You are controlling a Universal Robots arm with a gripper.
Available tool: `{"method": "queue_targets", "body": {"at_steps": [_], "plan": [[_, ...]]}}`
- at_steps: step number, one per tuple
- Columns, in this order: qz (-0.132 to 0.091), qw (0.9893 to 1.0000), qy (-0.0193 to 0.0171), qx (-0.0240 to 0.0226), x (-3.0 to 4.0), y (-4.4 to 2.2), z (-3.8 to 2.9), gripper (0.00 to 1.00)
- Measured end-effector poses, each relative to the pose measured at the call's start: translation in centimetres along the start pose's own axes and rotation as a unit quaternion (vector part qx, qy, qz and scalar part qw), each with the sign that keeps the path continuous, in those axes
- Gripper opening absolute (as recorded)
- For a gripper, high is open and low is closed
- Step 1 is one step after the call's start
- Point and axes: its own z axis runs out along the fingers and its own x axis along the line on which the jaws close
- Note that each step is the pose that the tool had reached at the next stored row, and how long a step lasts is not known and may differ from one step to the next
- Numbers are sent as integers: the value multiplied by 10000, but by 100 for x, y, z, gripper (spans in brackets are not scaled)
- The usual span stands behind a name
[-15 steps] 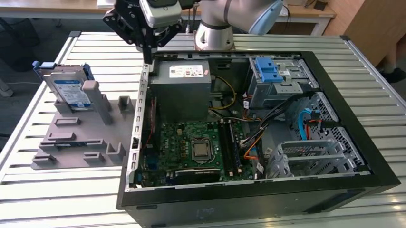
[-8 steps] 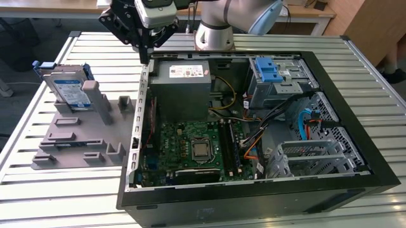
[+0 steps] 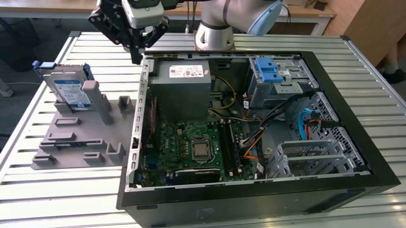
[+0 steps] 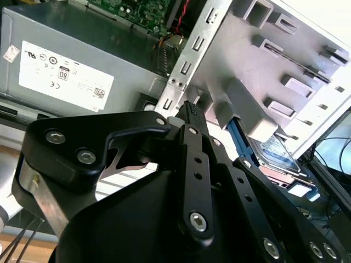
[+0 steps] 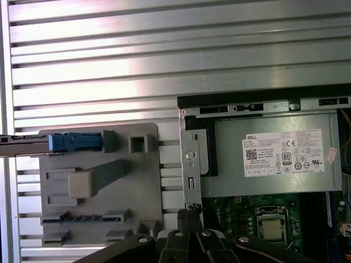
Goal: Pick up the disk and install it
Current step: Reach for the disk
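Pincer (image 3: 136,58) pressed together and empty, at the computer case (image 3: 254,202) edge.
The disk (image 3: 68,90), silver-grey with a blue-and-white label and blue side rails, stands upright in the grey holder (image 3: 76,142), well apart from the pincer.

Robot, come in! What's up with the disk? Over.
Gripper shut, empty, by the case wall. Disk standing in the grey holder, not gripped. A holder post stands beside it.
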Motion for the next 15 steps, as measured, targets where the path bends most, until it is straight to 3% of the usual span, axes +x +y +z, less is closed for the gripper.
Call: {"method": "queue_targets", "body": {"at_steps": [3, 7, 9, 15], "plan": [[0, 10000, -30, -2, 65, 2, 5, 11], [-4, 9999, -125, -8, 120, 14, 8, 11], [-5, 9999, -156, -11, 143, 17, 10, 11], [-5, 9999, -164, -12, 190, 15, 16, 11]]}}
